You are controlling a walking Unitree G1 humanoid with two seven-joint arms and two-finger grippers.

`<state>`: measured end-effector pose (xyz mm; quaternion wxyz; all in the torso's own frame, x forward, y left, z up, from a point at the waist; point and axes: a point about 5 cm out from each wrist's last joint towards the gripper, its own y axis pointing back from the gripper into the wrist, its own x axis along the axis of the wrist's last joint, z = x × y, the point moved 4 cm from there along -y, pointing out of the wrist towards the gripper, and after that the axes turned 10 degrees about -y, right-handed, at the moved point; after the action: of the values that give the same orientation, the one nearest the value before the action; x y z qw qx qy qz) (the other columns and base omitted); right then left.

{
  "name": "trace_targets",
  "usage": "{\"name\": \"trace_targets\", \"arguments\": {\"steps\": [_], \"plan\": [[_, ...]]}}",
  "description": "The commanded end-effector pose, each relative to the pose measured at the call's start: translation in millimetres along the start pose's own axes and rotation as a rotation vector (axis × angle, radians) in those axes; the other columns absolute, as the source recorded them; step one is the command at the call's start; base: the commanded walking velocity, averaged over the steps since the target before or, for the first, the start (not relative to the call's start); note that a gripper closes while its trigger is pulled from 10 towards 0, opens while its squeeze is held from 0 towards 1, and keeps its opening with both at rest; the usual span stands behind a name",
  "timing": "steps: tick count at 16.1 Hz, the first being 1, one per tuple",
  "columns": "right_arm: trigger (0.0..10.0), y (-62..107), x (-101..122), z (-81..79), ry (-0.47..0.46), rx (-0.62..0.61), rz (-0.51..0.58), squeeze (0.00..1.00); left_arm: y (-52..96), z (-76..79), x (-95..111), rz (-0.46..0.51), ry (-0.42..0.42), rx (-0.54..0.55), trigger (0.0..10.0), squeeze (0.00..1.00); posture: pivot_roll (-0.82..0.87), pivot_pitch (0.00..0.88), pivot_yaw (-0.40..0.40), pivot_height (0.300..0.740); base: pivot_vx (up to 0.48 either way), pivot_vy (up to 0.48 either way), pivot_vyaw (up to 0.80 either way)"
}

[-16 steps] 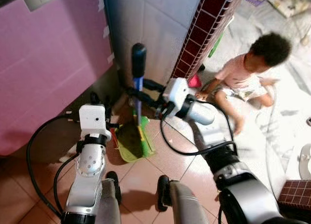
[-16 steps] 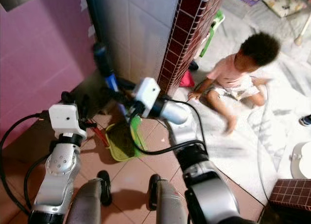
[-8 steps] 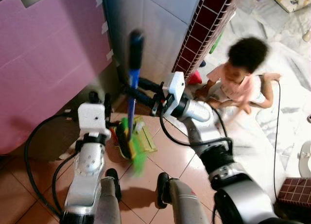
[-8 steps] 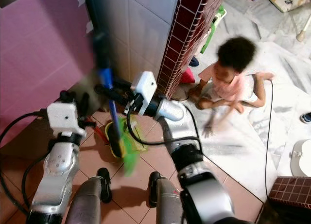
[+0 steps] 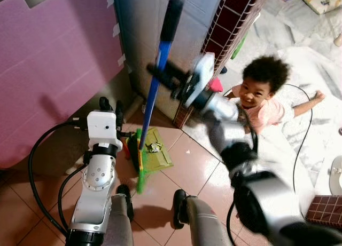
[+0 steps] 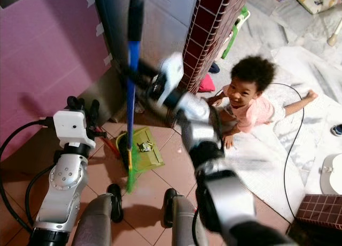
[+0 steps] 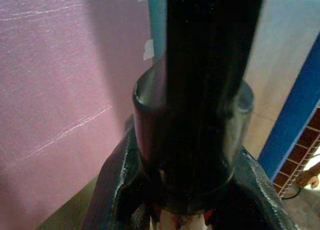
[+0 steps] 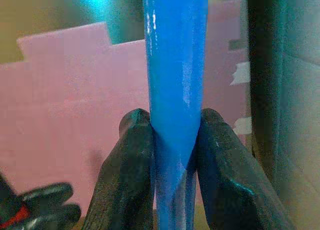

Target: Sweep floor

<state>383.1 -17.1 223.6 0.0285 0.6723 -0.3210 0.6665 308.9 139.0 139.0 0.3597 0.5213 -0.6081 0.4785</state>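
The blue-handled broom (image 5: 155, 99) is standing nearly upright over the green dustpan (image 5: 152, 152) on the tiled floor (image 5: 187, 171), the right gripper (image 8: 170, 155) clamping its shaft while the left gripper (image 5: 109, 108) is gripping a dark handle (image 7: 200, 90), a child (image 5: 262, 96) propped on its arms nearby.

Right gripper (image 5: 160, 75) clamps blue-handled broom (image 5: 152, 104), raised and tilted, green bristles on tiled floor (image 5: 187, 166) | left gripper (image 5: 109, 106) low beside green dustpan (image 5: 152, 152) holding debris | child (image 5: 262, 94) propped on its arms near maroon-tiled pillar (image 5: 230, 22) | pink wall (image 5: 53, 64) left
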Motion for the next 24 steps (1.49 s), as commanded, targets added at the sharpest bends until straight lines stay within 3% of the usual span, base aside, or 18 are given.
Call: {"name": "trace_targets", "arguments": {"steps": [1,3,6,7,9,11,12,13,14,17,20,22,24], "plan": [[10.0,-1.7,7.3,4.0,-0.076,-0.004,0.034,0.00,11.5,3.8,-31.7,-0.133,-0.053,-0.027,10.0,0.00,0.02,0.326,-0.085,0.740,0.000,0.000,0.00],[10.0,-4.1,17.3,14.5,-0.117,-0.041,0.001,0.00,10.6,6.2,-31.1,-0.130,-0.048,-0.030,10.0,0.00,0.01,0.318,-0.084,0.740,0.000,0.000,0.00],[10.0,-1.9,24.6,19.8,-0.040,-0.065,0.015,0.00,10.7,8.2,-31.1,-0.127,-0.044,-0.034,10.0,0.00,0.01,0.312,-0.085,0.740,0.000,0.000,0.00],[10.0,4.1,21.1,23.6,0.075,-0.107,0.009,0.00,10.1,7.8,-31.3,-0.127,-0.043,-0.032,10.0,0.00,0.01,0.311,-0.086,0.740,0.000,0.000,0.00],[10.0,9.2,20.4,30.6,0.078,-0.175,0.030,0.00,10.2,6.3,-31.0,-0.126,-0.045,-0.028,10.0,0.00,0.02,0.312,-0.085,0.740,0.000,0.000,0.00],[10.0,9.6,44.0,39.1,0.183,-0.231,0.103,0.00,11.8,4.4,-32.1,-0.128,-0.049,-0.026,10.0,0.00,0.02,0.312,-0.085,0.740,0.000,0.000,0.00],[10.0,9.1,49.5,40.0,0.209,-0.235,0.118,0.00,12.1,4.1,-32.4,-0.129,-0.050,-0.026,10.0,0.00,0.02,0.312,-0.085,0.740,0.000,0.000,0.00],[10.0,6.8,61.6,41.5,0.293,-0.228,0.122,0.00,12.2,4.1,-32.5,-0.129,-0.051,-0.026,10.0,0.00,0.02,0.314,-0.085,0.740,0.000,0.000,0.00],[10.0,6.5,63.0,43.3,0.307,-0.233,0.110,0.00,12.2,4.2,-32.4,-0.129,-0.051,-0.026,10.0,0.00,0.02,0.314,-0.085,0.740,0.000,0.000,0.00],[10.0,16.0,45.3,49.0,0.390,-0.248,-0.006,0.00,12.3,5.5,-31.4,-0.126,-0.046,-0.023,10.0,0.00,0.02,0.313,-0.087,0.740,0.000,0.000,0.00],[10.0,38.7,13.7,54.2,0.437,-0.308,-0.098,0.00,12.4,6.0,-33.6,-0.129,-0.051,-0.025,10.0,0.00,0.02,0.312,-0.085,0.740,0.000,0.000,0.00],[10.0,55.0,-5.1,54.0,0.375,-0.337,-0.103,0.00,13.4,6.4,-35.4,-0.132,-0.057,-0.028,10.0,0.00,0.03,0.306,-0.087,0.740,0.000,0.000,0.00],[10.0,71.4,-36.2,55.6,0.250,-0.419,-0.167,0.00,14.2,7.9,-38.8,-0.139,-0.062,-0.034,10.0,0.00,0.03,0.299,-0.088,0.740,0.000,0.000,0.00]]}}
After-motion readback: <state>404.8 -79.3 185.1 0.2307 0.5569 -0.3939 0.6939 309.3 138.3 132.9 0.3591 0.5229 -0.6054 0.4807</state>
